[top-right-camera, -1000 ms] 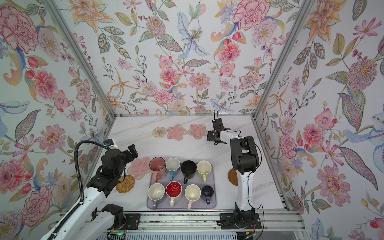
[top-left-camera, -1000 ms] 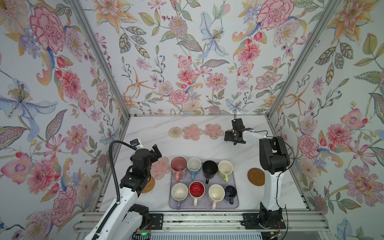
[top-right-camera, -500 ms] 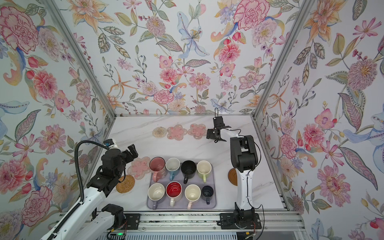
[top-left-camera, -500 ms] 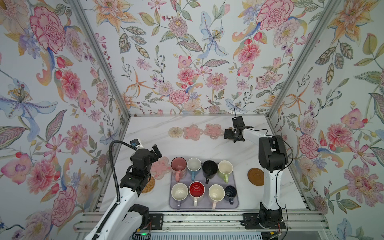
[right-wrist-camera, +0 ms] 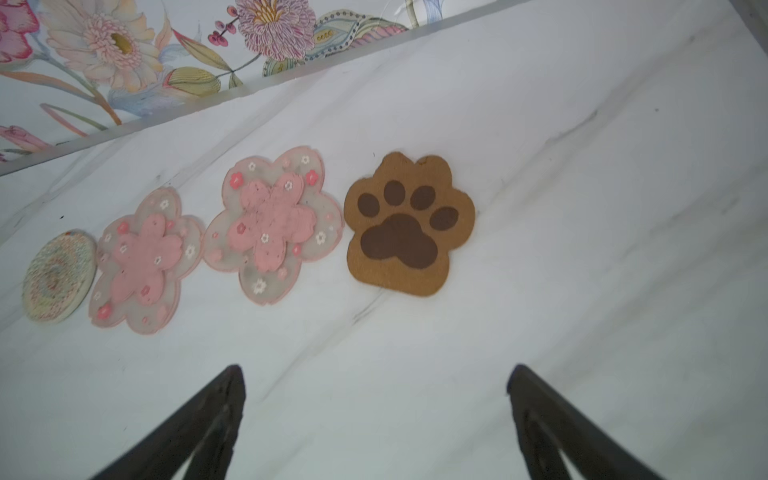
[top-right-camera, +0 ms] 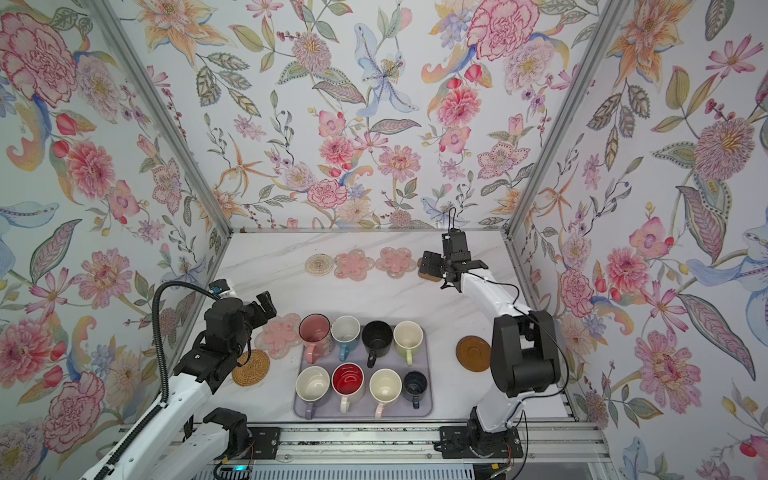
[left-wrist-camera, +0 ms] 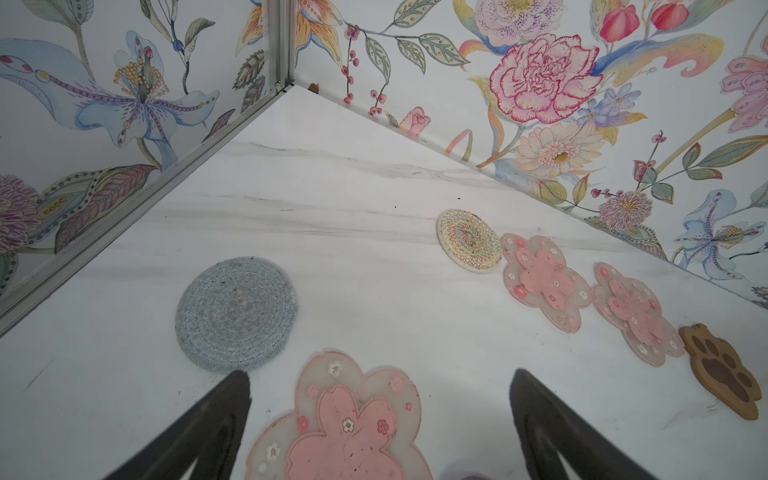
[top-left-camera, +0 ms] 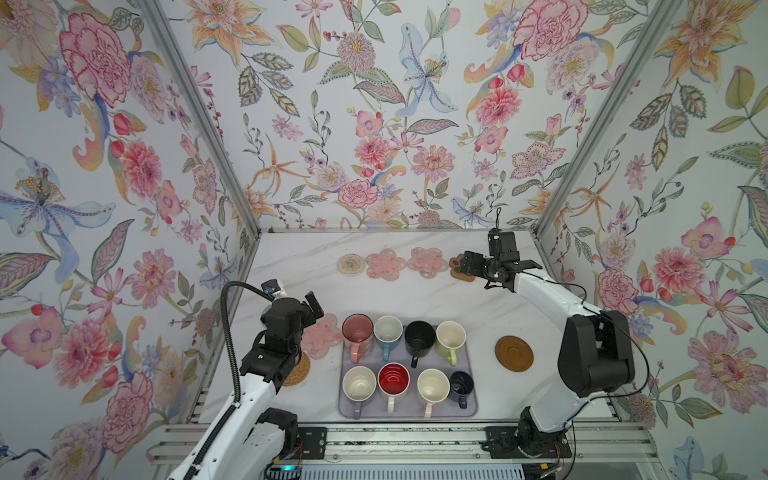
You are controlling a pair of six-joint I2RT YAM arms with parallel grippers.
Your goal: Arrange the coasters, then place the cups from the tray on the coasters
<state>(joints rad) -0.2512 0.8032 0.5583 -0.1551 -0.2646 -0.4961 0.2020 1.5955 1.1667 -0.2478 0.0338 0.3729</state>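
Along the back lie a clear beaded coaster, two pink flower coasters and a brown paw coaster. My right gripper is open over bare table just short of the paw, not touching it. My left gripper is open, and a third pink flower coaster shows between its fingers. A grey knitted coaster lies beside that flower. A rattan coaster and a wooden disc coaster flank the lavender tray. Several cups stand on it in two rows, among them pink and black.
Floral walls close in the marble table on the left, back and right. An aluminium rail runs along the front edge. The right arm's dark elbow hangs beside the wooden disc.
The right arm's elbow has swung down toward the front right and its gripper has drawn back a little, uncovering the paw coaster. The left arm has not moved.
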